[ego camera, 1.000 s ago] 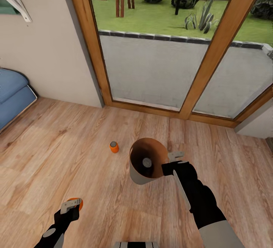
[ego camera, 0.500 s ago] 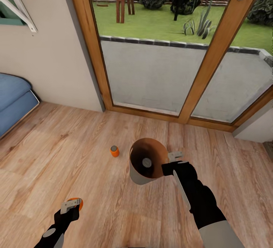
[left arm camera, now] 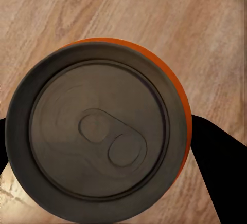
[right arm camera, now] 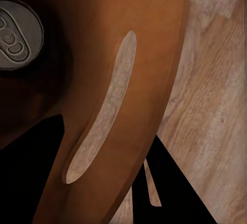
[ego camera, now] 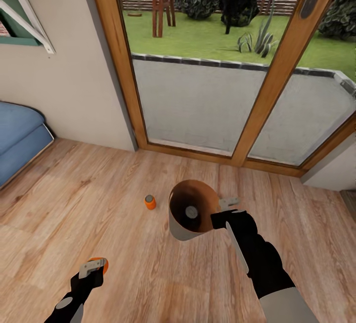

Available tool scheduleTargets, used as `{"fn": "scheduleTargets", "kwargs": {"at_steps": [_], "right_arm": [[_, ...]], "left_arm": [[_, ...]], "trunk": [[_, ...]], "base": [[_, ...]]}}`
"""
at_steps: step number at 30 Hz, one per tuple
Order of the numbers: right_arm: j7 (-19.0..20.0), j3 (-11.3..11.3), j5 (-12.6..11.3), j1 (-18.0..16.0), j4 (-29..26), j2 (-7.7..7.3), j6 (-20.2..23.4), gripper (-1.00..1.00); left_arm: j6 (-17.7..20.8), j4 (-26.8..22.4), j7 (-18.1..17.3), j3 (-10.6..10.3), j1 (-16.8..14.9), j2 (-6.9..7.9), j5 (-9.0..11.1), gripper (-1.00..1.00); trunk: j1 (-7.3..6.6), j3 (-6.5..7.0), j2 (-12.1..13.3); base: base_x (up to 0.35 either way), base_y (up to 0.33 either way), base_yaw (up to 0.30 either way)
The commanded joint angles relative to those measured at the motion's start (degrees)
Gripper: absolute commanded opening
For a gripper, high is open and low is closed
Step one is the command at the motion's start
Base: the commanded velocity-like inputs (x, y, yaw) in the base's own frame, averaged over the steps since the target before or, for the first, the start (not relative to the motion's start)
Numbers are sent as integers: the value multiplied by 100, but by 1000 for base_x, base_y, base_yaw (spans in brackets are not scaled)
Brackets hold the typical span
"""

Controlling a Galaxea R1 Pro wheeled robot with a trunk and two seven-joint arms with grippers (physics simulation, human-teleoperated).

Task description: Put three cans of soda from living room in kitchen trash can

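The round tapered trash can (ego camera: 190, 212), pale grey outside and brown-orange inside, hangs above the reddish-brown wood floor (ego camera: 123, 244) at the centre of your head view, tilted so its mouth faces you. Your right tool (ego camera: 225, 209) is closed on the can's rim at its 3 o'clock side; in the right wrist view the brown-orange wall (right arm camera: 128, 80) runs between the dark fingers (right arm camera: 170, 183), one inside and one outside. At the bottom of the bin lies one soda can with a silvery-grey top (ego camera: 191, 211), also seen in the right wrist view (right arm camera: 15, 39); its body colour cannot be told. Your left tool (ego camera: 94, 267), at 7 o'clock from the bin and well apart from it, is clamped around an orange soda can (ego camera: 101, 262); the left wrist view looks straight down on its grey lid and pull-tab (left arm camera: 98, 131), with the black fingers (left arm camera: 218, 172) on either side. A second orange soda can (ego camera: 150, 201) stands upright on the floor at 9 o'clock from the bin, near it but not touching. Beyond, at 12 o'clock, are wood-framed glass garden doors (ego camera: 274, 73), and a blue sofa (ego camera: 20, 138) sits at the far 9 o'clock edge.
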Motion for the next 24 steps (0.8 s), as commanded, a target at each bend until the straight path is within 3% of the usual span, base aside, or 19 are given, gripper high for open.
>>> {"fn": "scheduleTargets", "kwargs": {"at_steps": [1, 24], "right_arm": [[49, 3, -72, -1, -1, 0, -8, -100], [49, 3, -72, -1, -1, 0, -10, -100]], "left_arm": [[0, 1, 6, -1, 0, 0, -3, -100], [0, 0, 6, -1, 0, 0, -3, -100]], "trunk": [[-23, 29, 42], [-528, 660, 964]], "base": [[0, 0, 0], [0, 0, 0]]}}
